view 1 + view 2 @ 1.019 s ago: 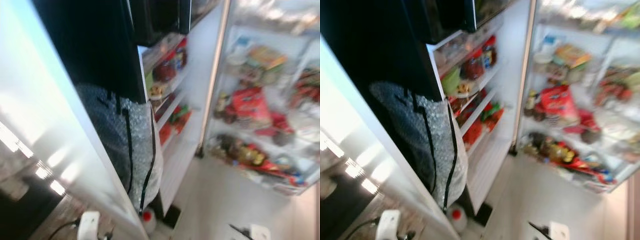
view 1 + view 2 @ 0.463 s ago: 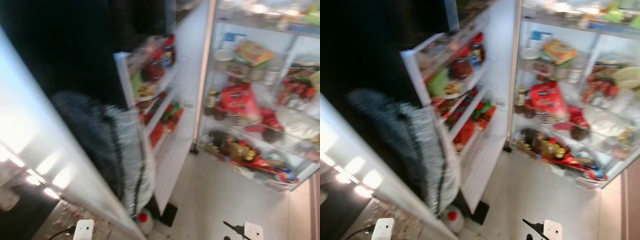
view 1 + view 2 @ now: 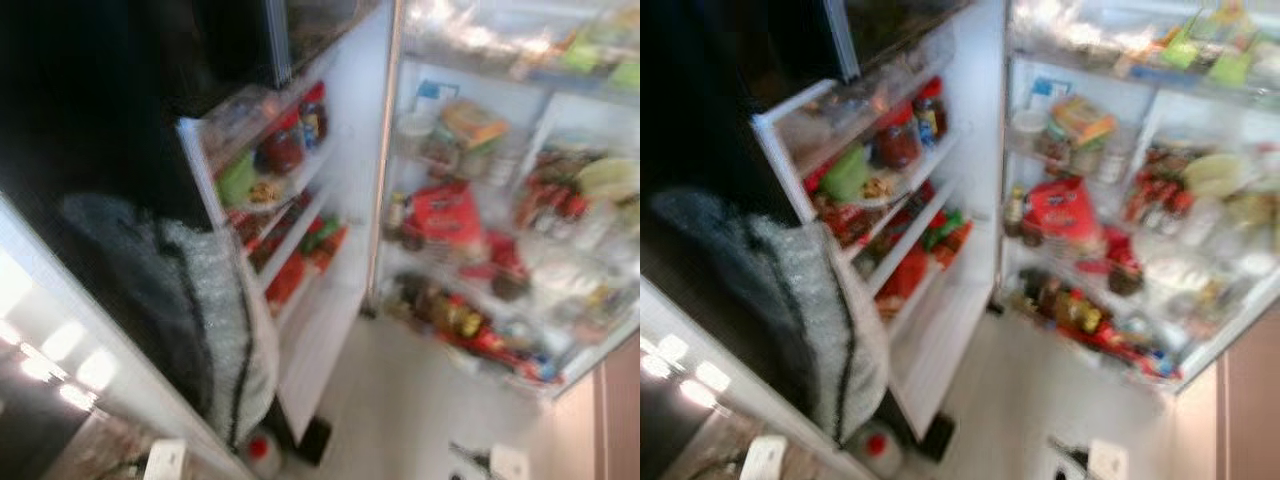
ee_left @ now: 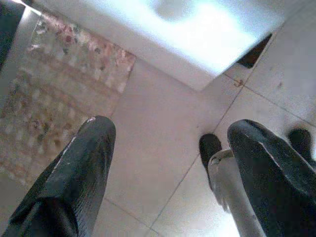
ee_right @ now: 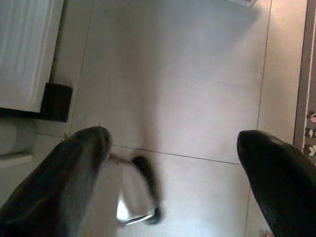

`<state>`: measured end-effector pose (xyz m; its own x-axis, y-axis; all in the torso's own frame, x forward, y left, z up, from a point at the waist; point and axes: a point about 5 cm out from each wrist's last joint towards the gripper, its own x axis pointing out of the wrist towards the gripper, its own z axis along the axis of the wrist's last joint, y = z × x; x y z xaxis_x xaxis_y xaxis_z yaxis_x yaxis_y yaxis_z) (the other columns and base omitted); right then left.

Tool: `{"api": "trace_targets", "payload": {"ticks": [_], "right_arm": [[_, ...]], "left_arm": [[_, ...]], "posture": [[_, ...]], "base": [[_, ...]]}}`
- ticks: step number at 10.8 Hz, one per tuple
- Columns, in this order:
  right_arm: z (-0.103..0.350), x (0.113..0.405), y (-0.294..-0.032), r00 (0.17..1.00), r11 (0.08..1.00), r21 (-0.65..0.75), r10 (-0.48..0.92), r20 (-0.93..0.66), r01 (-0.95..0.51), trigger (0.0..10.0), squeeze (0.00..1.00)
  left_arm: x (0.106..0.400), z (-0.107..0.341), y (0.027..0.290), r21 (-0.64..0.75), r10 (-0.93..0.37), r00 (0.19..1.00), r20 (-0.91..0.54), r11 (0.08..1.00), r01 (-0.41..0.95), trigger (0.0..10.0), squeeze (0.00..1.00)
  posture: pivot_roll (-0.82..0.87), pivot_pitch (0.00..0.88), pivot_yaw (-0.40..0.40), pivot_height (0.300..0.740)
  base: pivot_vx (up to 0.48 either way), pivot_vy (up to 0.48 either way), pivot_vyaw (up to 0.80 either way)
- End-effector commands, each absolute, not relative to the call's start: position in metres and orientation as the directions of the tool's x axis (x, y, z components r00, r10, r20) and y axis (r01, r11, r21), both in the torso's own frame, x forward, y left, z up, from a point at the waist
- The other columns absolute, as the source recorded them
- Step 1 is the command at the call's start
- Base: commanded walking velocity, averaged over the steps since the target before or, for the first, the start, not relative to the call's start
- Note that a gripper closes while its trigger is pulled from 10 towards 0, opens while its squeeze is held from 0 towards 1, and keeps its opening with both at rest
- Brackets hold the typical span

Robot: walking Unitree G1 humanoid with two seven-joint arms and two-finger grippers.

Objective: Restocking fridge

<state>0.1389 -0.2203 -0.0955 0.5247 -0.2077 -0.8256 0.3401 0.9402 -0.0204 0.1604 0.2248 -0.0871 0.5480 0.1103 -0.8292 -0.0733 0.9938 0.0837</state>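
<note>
Tiled kitchen floor [image 5: 187, 74], blurred. Left to right: bubble-wrap bag [image 3: 215, 340] hung beside the fridge's inner shelves [image 3: 290, 215]; open fridge [image 3: 1120, 230] door with stocked shelves on the right. Left gripper [image 4: 173, 163] and right gripper [image 5: 173, 163] spread apart, empty, aimed floorward; right arm judged nearer.

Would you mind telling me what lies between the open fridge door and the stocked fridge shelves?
Bare pale floor tiles lie between the open fridge door and the stocked fridge shelves, as the blurred right eye view shows.
</note>
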Motion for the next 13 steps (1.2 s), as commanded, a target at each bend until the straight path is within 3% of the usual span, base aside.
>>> {"api": "trace_targets", "payload": {"ticks": [1, 5, 8, 9, 10, 12, 13], "right_arm": [[-0.095, 0.137, -0.225, 0.516, 0.924, -0.028, -0.237, -0.823, 0.38, 10.0, 0.0], [-0.095, 0.134, -0.229, 0.5, 0.885, -0.056, -0.313, -0.807, 0.462, 10.0, 0.0], [-0.09, 0.129, -0.237, 0.428, 0.766, -0.2, -0.532, -0.73, 0.611, 10.0, 0.0], [-0.087, 0.124, -0.247, 0.411, 0.723, -0.232, -0.592, -0.693, 0.651, 10.0, 0.0], [-0.074, 0.1, -0.293, 0.338, 0.587, -0.292, -0.73, -0.594, 0.755, 10.0, 0.0], [-0.068, 0.096, -0.303, 0.308, 0.527, -0.327, -0.788, -0.532, 0.784, 10.0, 0.0], [-0.057, 0.089, -0.317, 0.237, 0.412, -0.401, -0.878, -0.416, 0.818, 10.0, 0.0]], "left_arm": [[0.16, -0.088, 0.224, 0.082, 0.113, 0.538, -0.836, 0.993, -0.082, 10.0, 0.0], [0.159, -0.089, 0.223, 0.082, 0.112, 0.534, -0.838, 0.993, -0.079, 10.0, 0.0], [0.158, -0.089, 0.223, 0.085, 0.116, 0.532, -0.839, 0.993, -0.082, 10.0, 0.0], [0.158, -0.089, 0.223, 0.086, 0.116, 0.531, -0.839, 0.993, -0.081, 10.0, 0.0], [0.158, -0.089, 0.223, 0.088, 0.118, 0.53, -0.84, 0.993, -0.082, 10.0, 0.0], [0.158, -0.089, 0.223, 0.089, 0.12, 0.53, -0.84, 0.993, -0.083, 10.0, 0.0], [0.158, -0.089, 0.224, 0.091, 0.121, 0.531, -0.839, 0.992, -0.083, 10.0, 0.0]], "posture": [[-0.16, 0.0, 0.113, 0.74], [-0.16, 0.0, 0.109, 0.74], [-0.17, 0.0, 0.112, 0.74], [-0.17, 0.0, 0.112, 0.74], [-0.18, 0.003, 0.114, 0.74], [-0.18, 0.002, 0.115, 0.74], [-0.19, 0.003, 0.118, 0.74]], "base": [[0.0, 0.0, 0.0], [0.0, 0.0, 0.0], [0.0, 0.0, 0.0], [0.0, 0.0, 0.0], [0.0, 0.0, 0.0], [0.0, 0.0, 0.0], [0.0, 0.0, 0.0]]}}
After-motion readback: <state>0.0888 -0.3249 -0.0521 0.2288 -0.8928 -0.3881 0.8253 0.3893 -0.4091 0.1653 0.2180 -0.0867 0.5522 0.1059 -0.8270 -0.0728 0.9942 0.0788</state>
